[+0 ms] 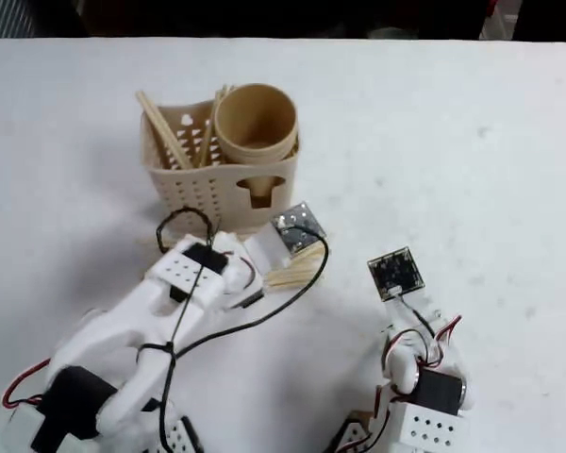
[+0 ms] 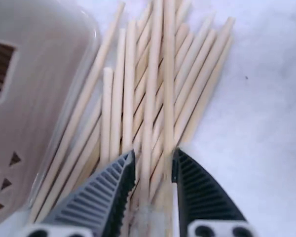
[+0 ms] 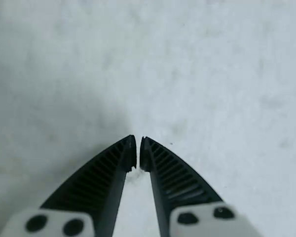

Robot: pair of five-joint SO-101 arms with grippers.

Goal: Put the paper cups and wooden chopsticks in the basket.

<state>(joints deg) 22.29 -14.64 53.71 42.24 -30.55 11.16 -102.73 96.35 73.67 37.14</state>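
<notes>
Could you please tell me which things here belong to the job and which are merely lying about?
Job: basket; paper cups inside it; chopsticks leaning in it; loose chopsticks beside it; left pincer, open astride them.
Just there: table; right pincer, shut above it.

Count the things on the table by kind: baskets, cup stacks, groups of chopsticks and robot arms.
Basket: 1
Paper cup stack: 1
Chopstick groups: 2, chopsticks inside and loose chopsticks
Robot arms: 2, left arm and right arm
Total: 6
</notes>
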